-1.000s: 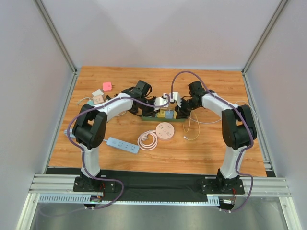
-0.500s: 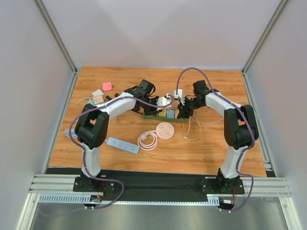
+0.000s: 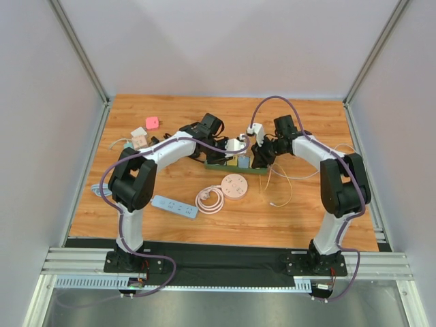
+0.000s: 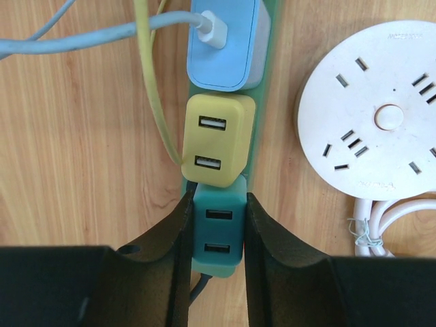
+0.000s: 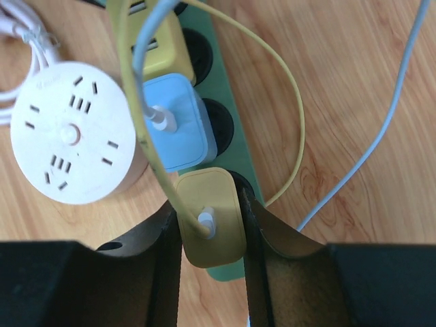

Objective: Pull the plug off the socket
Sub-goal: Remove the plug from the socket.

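Note:
A green socket strip lies mid-table with several plugs in a row. In the left wrist view my left gripper is shut on the teal two-port plug at one end of the strip, a finger on each side. Beyond the teal plug sit a yellow plug and a blue plug. In the right wrist view my right gripper is shut on a yellow plug with a yellow cable, over the last socket of the strip. Whether either plug has lifted out I cannot tell.
A white round socket with a coiled white cable lies just in front of the strip. A blue power strip sits front left. A pink block and small adaptors lie back left. Loose cables trail to the right.
Both grippers and the strip have barely moved. The loose cables right of the strip have swung. Both grips are unchanged.

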Controlling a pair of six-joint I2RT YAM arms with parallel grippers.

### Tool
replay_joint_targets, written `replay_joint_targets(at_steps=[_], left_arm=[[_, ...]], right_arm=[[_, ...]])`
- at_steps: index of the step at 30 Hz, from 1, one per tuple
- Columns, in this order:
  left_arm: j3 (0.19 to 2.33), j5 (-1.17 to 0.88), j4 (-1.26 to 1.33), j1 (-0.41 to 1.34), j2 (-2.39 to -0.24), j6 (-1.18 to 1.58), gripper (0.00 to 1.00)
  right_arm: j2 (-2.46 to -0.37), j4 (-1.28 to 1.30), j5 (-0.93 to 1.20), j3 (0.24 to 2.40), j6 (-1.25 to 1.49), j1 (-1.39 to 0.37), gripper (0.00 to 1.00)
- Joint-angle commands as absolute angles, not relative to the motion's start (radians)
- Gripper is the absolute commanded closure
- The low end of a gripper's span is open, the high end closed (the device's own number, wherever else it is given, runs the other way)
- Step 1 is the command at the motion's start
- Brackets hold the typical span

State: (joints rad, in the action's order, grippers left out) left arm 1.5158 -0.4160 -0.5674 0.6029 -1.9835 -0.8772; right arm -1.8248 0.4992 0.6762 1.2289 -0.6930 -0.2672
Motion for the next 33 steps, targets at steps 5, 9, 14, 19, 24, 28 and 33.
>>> replay_joint_targets(at_steps=[5, 9, 14, 19, 24, 28, 33], left_arm=[[1.514, -0.314, -0.549, 0.615, -2.057, -0.87, 1.0], [1.513, -0.311, -0.549, 0.615, -2.057, -0.873, 1.0], [1.523, -0.307, -0.554, 0.614, -2.066, -0.868, 1.0], [1.534, -0.301, -0.563, 0.615, -2.075, -0.865, 1.0], [1.535, -0.298, -0.561, 0.617, -2.075, -0.864, 1.0], [1.532, -0.298, -0.561, 0.615, -2.077, -0.865, 1.0], [1.537, -0.293, -0.565, 0.618, -2.08, -0.867, 1.0]], right_arm=[[-1.855, 0.435, 0.88, 1.368, -0.313, -0.256, 1.0], [-1.777, 0.463, 0.809, 1.312, -0.562, -0.281, 1.0], [-1.654, 0.449, 0.87, 1.142, -0.918, -0.281, 1.0], [-1.577, 0.381, 0.854, 1.083, -0.977, -0.29, 1.0], [-1.574, 0.316, 0.864, 1.072, -0.85, -0.299, 1.0], [-1.638, 0.316, 0.801, 1.155, -0.632, -0.302, 1.0], [-1.726, 0.337, 0.821, 1.224, -0.387, -0.313, 1.0]])
